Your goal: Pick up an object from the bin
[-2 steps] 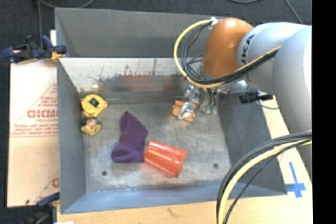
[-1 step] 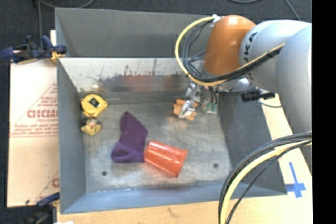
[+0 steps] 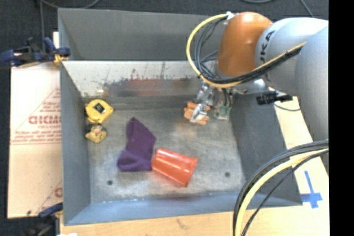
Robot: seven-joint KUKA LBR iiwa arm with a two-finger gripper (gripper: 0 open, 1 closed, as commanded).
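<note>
Around the bin [image 3: 73,174] you can see dark ground, with thin black cables [image 3: 41,8] lying on it in loops. The bin is a grey metal box with slanted walls. Its back wall has scratches and small reddish marks, and its flat bottom is dull and spotty.

The big white arm [image 3: 301,58] comes in from the right, with a round orange cover [image 3: 243,44] and black and yellow cables looped around it. There are dark letters [image 3: 266,38] on the white shell beside the cover. They look like "KUKA", but you cannot read them all.

The claw [image 3: 213,106] hangs low by the back wall, right of the middle of the bin. A small orange and white thing [image 3: 195,113] is right at its tip, on its left side. You cannot tell how far the claw is open, or if it has hold of that small thing.

The other things lie well apart from the claw. An orange cup [image 3: 174,167] lies on its side near the front. A purple cloth [image 3: 137,145] touches its left end. By the left wall sit a yellow tape measure [image 3: 98,110] and, just below it, a small yellow toy [image 3: 95,134].
</note>
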